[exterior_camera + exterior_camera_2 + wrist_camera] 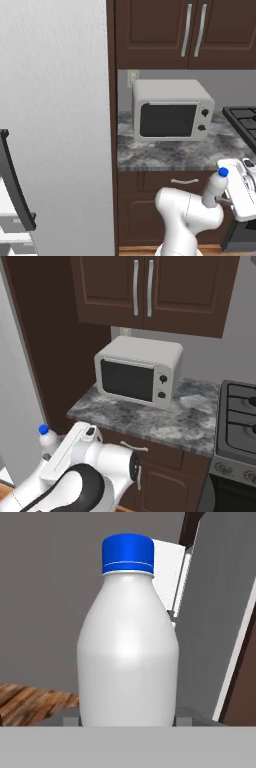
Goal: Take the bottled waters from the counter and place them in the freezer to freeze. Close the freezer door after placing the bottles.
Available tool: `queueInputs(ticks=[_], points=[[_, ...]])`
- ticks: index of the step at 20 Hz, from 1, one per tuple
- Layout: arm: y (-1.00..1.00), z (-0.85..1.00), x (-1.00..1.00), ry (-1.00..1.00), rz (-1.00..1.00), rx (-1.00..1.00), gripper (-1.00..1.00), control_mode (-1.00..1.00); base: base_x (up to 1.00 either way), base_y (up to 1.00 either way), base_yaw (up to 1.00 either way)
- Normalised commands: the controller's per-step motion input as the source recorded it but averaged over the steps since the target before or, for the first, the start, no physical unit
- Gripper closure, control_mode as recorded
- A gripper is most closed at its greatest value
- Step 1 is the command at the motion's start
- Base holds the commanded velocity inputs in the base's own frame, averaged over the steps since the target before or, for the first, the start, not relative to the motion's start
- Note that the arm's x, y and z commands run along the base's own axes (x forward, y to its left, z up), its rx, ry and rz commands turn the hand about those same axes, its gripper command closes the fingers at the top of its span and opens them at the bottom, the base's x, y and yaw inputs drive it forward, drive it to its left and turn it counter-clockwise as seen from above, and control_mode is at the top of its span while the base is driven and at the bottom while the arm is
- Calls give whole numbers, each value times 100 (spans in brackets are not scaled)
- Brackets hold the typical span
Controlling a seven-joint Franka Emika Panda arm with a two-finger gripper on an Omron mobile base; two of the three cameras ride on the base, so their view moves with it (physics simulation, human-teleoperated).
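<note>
Hand [223, 200] clamps the blue-capped bottle [216, 187] below the counter [165, 155], right of the refrigerator [55, 125], microwave [172, 111] beyond.

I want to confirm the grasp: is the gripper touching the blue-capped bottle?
Touching. In the hand view the blue-capped bottle stands between the gripper fingertips, pressed at both its lower sides; the left base view shows it held below the counter.

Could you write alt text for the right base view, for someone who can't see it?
A white robot arm's gripper holds a blue-capped water bottle low at left, beside the grey-veined marble counter bearing a white microwave, under dark brown cupboards.
</note>
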Motion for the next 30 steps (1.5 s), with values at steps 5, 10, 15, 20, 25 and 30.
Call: queueInputs(ticks=[5, 10, 15, 20, 25, 30], points=[[72, -10, -65, -1, 11, 0, 100, -100, 0, 0, 0], [87, -7, -29, 0, 8, -1, 100, -100, 0, 0, 0], [27, -13, -62, 1, -1, 0, 100, -100, 0, 0, 0], [2, 0, -2, -2, -1, 0, 100, -100, 0, 0, 0], [-1, 0, 0, 0, 0, 0, 100, -100, 0, 0, 0], [0, 0, 0, 0, 0, 0, 100, 100, -12, 0, 0]])
